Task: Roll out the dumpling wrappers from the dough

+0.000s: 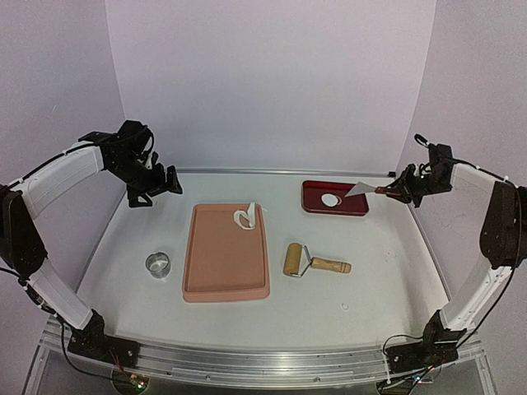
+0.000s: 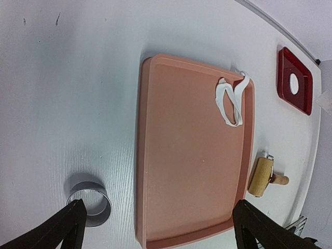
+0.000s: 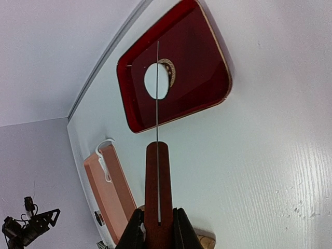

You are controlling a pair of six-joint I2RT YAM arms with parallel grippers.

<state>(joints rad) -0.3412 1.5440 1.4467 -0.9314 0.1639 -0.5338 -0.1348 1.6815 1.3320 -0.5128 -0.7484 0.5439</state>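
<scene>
left gripper (image 1: 156,189): open wide, nothing in it, up in the air at 10 o'clock over the worktop (image 1: 370,288), well apart from the pink tray (image 1: 224,271)
right gripper (image 3: 158,233): closed tight on the red-brown handle of the scraper (image 3: 157,176), at 2 o'clock
scraper: thin metal blade pointing to 9 o'clock, tip over the 3 o'clock end of the red tray (image 1: 313,191); too hard to tell if touching it
dumpling wrapper (image 1: 330,200): round, flat and white, lying inside the red tray, near its middle
red tray: flat on the worktop at 1 o'clock, close to the back wall
dough (image 1: 245,217): thin ragged white strip bent into a loop, at the 1 o'clock corner of the pink tray, partly on the rim
pink tray: in the middle of the worktop, a bit toward 9 o'clock, long side running from 12 to 6
metal ring (image 1: 157,264): small and round, standing on the worktop at 9 o'clock of the pink tray, near it but not touching
rolling pin (image 1: 309,262): lying flat on the worktop at 3 o'clock of the pink tray, wooden roller near the tray, handle pointing to 3 o'clock
</scene>
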